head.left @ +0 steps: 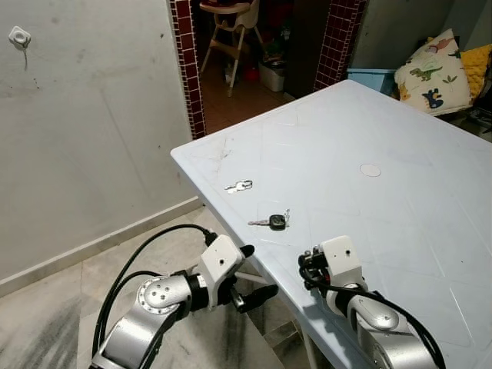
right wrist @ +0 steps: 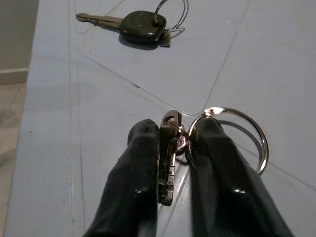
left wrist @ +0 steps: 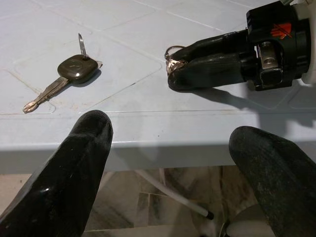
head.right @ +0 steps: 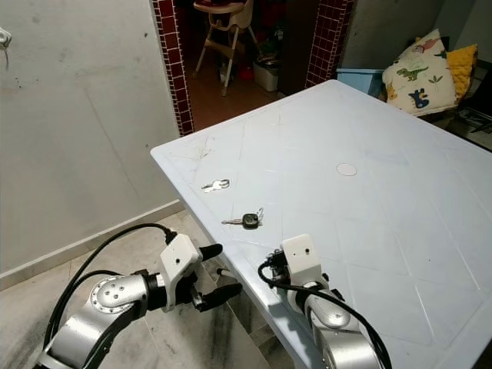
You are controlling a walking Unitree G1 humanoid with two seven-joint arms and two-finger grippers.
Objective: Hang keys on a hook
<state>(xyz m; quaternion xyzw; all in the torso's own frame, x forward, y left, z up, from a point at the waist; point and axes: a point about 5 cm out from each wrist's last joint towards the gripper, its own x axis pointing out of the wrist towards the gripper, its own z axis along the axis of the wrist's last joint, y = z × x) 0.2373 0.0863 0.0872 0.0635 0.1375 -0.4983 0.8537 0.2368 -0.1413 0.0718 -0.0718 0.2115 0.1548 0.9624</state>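
Shiny metal keys [right wrist: 167, 158] on a bright steel ring [right wrist: 236, 136] sit between the right tool's [right wrist: 174, 148] matt black rubbery fingers [right wrist: 133, 182], above a smooth, faintly scuffed pale plastic counter [head.left: 400, 215].

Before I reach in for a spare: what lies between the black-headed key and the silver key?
Only bare table top lies between the black-headed key and silver key, in both eye views.

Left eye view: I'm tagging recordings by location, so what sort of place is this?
Probably a lived-in home: a child's high chair stands beyond the brick-edged doorway, dinosaur-print cushions lie past the pale blue table, and a wall hook is mounted nearby.
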